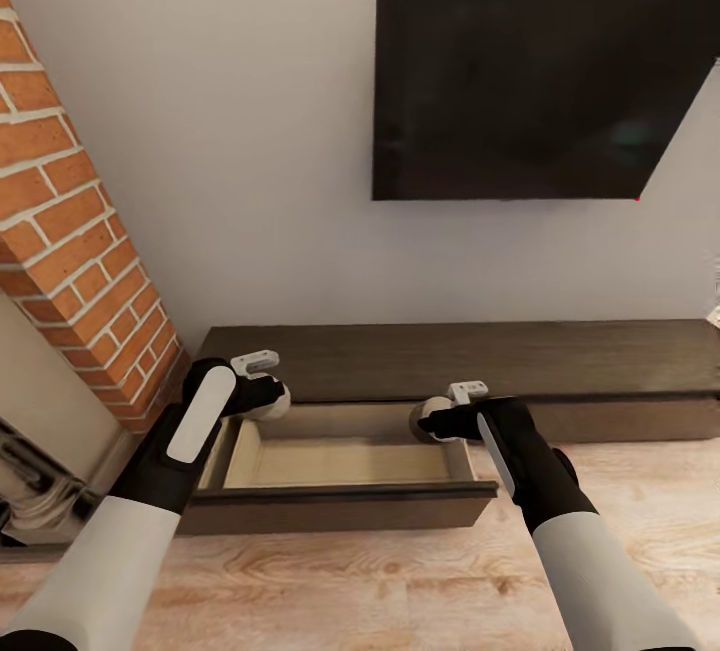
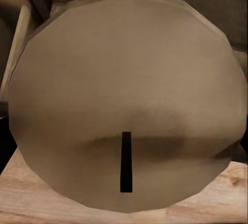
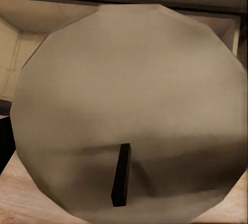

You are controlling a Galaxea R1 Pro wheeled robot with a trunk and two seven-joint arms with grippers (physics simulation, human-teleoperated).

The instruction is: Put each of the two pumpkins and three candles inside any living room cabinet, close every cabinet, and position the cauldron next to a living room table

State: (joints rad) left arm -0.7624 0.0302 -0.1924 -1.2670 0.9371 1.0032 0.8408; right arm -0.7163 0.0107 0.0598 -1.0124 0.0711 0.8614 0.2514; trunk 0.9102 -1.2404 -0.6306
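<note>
Directly ahead, from the head camera, a pale wall carries a large black TV (image 1: pixel 540 91), with a slanting brick fireplace column (image 1: pixel 75 231) at the left. Below them the cabinet (image 1: pixel 560 356), a long low dark-brown console, runs along the wall over a light wood floor (image 1: pixel 400 581). One drawer (image 1: pixel 340 506) at its left end stands pulled out, showing a pale wooden interior. What shows of that interior appears bare: no pumpkin or candle can be made out lying in it.

Both arms reach over the drawer. The left claw (image 1: pixel 268 394) hangs above the drawer's rear left corner, pinching a round beige candle (image 2: pixel 124 105); in the left wrist view this candle is a broad tan disc with a short black wick, blocking the fingers. The right claw (image 1: pixel 440 418) hangs above the drawer's rear right corner, likewise pinching a second candle (image 3: pixel 129 110), seen face-on in the right wrist view with its wick, the drawer's pale inside behind it.

Judging by this, the task is at an early stage: two candles are poised to be let go into the drawer but are not yet inside. Left to do, apparently, are a third candle, two pumpkins, closing the drawer, and placing the cauldron beside a table.
</note>
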